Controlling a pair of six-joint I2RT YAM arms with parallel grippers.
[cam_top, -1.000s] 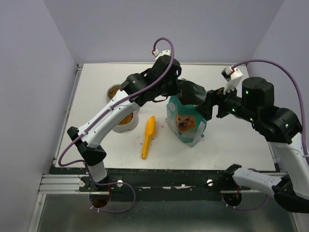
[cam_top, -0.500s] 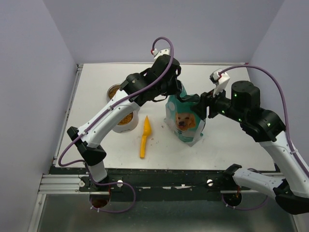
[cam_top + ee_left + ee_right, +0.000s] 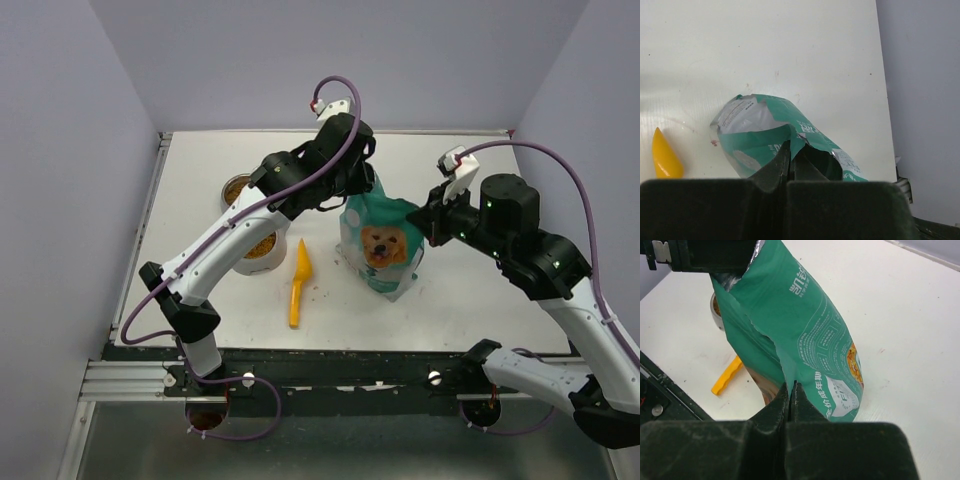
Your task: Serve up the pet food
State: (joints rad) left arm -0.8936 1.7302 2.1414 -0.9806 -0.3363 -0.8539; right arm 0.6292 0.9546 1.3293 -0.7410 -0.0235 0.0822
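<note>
1. We see the pet food [image 3: 262, 244] heaped in a white bowl [image 3: 250, 266] at the left, partly under the left arm.
2. An orange scoop [image 3: 299, 282] lies just right of the bowl.
3. The bag [image 3: 380, 245] stands right of the scoop. The left gripper [image 3: 790, 155] pinches its torn top, and the right gripper [image 3: 791, 390] is clamped on its right edge.

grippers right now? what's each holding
left gripper: closed, pinching the bag at its top
right gripper: closed, pinching the bag's edge
</note>
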